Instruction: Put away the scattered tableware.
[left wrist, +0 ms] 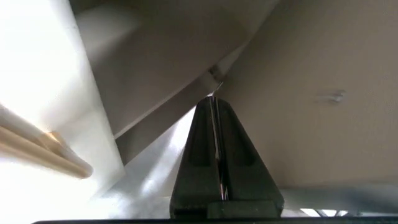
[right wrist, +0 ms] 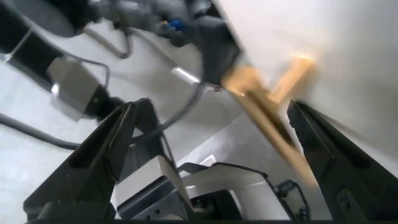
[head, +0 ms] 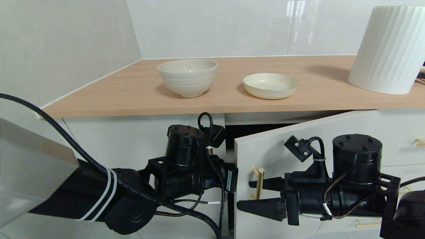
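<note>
On the wooden counter stand a cream ribbed bowl (head: 187, 76) and, to its right, a shallow cream dish (head: 270, 85). Below them a white cabinet door (head: 298, 146) hangs ajar, with a gold bar handle (head: 259, 182) near its free edge. My right gripper (head: 257, 196) is open at that handle, one finger above and one below its lower end. In the right wrist view the handle (right wrist: 267, 102) lies between the spread fingers (right wrist: 118, 149). My left gripper (left wrist: 216, 149) is shut and empty, its tip poked into the gap at the door's edge.
A tall white ribbed container (head: 388, 49) stands at the counter's right end. More drawer fronts with gold handles (head: 420, 142) sit right of the open door. Tiled walls close the corner at the left and the back.
</note>
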Robot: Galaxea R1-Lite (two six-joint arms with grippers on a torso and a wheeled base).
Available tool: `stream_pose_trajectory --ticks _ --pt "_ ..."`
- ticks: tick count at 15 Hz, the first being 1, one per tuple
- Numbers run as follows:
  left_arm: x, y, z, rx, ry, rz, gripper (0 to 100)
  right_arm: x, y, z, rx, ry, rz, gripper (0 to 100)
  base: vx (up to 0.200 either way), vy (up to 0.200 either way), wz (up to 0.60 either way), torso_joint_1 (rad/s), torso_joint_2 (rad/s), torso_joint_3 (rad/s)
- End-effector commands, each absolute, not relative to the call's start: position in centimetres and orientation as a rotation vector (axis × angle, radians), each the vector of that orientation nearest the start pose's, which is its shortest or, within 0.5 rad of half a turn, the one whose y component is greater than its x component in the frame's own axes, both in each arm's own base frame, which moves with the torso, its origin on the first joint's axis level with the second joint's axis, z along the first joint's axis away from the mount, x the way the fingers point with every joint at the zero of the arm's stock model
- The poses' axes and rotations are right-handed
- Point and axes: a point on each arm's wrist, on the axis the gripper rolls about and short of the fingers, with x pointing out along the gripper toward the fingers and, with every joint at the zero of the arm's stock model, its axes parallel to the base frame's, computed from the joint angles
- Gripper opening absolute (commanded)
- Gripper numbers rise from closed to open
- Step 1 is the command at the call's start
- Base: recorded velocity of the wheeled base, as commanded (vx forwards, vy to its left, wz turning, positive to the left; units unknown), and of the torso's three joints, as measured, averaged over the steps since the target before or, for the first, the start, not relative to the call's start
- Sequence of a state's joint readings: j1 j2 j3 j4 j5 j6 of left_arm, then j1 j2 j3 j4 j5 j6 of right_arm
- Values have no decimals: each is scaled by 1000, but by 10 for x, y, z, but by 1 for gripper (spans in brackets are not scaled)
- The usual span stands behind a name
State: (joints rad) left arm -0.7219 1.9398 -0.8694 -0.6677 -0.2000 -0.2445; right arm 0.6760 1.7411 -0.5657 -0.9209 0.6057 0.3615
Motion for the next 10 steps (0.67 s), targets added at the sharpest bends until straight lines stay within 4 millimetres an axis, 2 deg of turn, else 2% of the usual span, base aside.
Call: stream_pose_trajectory --ticks 1,4,6,7,9,10 --pt "261 -236 122 -116 519 -853 0 219 178 142 303 477 1165 100 0 0 0 0 0 0" --pt "263 -237 118 -116 517 -852 0 229 166 144 311 452 1113 100 0 0 0 0 0 0" --pt "263 -237 117 -116 515 -854 0 238 151 147 286 409 1061 100 0 0 0 0 0 0" --pt "261 -237 117 -117 512 -856 0 233 146 152 255 374 1058 100 0 0 0 0 0 0" --pt "255 -233 122 -128 472 -867 0 212 129 163 221 339 1019 100 0 0 0 0 0 0" --pt "254 -232 124 -129 462 -869 0 205 124 163 211 351 1009 100 0 0 0 0 0 0"
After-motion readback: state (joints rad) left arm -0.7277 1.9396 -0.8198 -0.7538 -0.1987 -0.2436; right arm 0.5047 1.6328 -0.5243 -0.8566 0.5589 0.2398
